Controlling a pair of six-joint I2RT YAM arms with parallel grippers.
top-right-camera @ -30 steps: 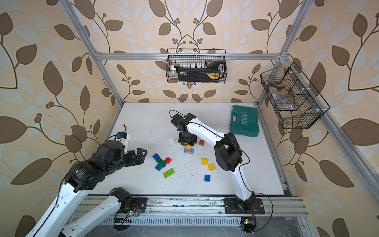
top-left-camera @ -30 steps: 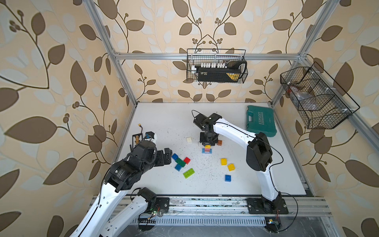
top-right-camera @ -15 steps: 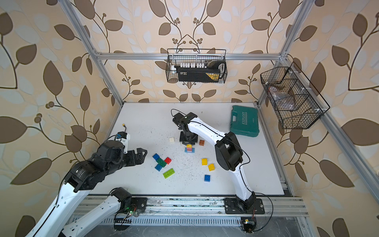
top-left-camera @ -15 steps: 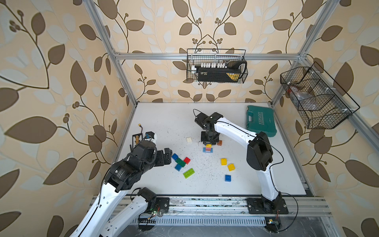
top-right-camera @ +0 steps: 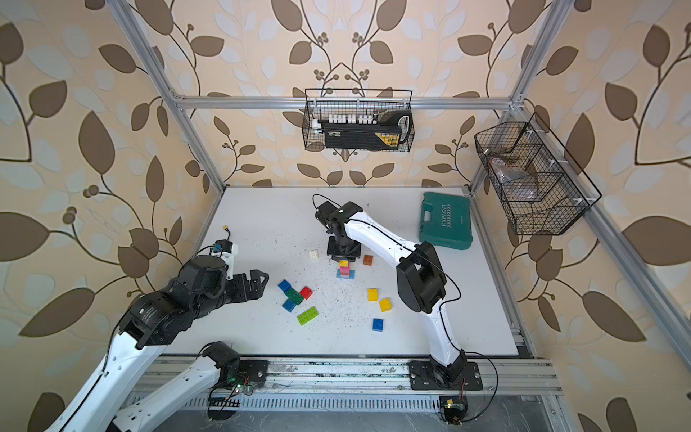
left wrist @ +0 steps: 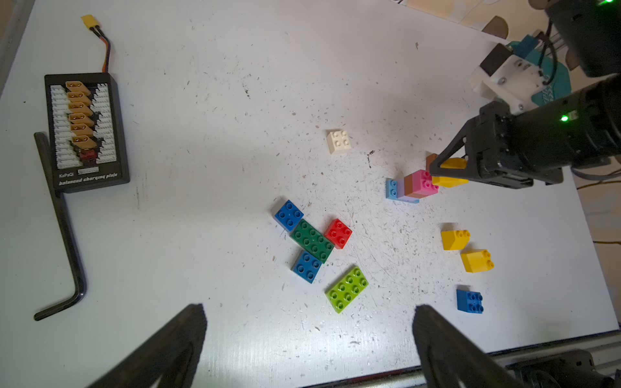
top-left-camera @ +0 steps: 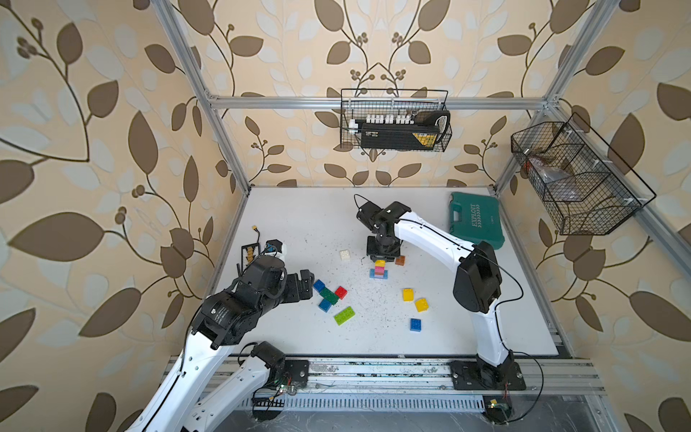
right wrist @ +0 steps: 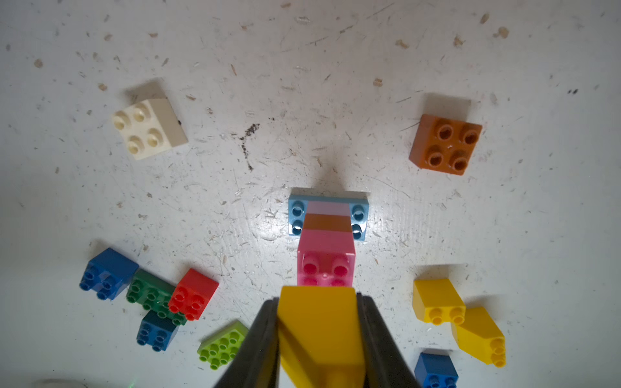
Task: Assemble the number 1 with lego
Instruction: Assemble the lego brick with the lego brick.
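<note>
While the right gripper (right wrist: 317, 302) pinches a yellow brick (right wrist: 319, 332), it hangs over the stack (left wrist: 411, 188).
The brick is just above the pink top brick (right wrist: 326, 258) (contact unclear); the left gripper (left wrist: 309, 312) gapes wide near the green brick (left wrist: 312, 240).

A robotics lab test cell: an aluminium frame (top-left-camera: 374, 100) lined with leaf-patterned wallpaper (top-left-camera: 93, 112) encloses a scuffed white tabletop (top-left-camera: 299, 217), two robot arms (top-left-camera: 430, 232) bolted to a base rail (top-left-camera: 374, 368), and wire baskets (top-left-camera: 392, 144) hanging from it.
</note>
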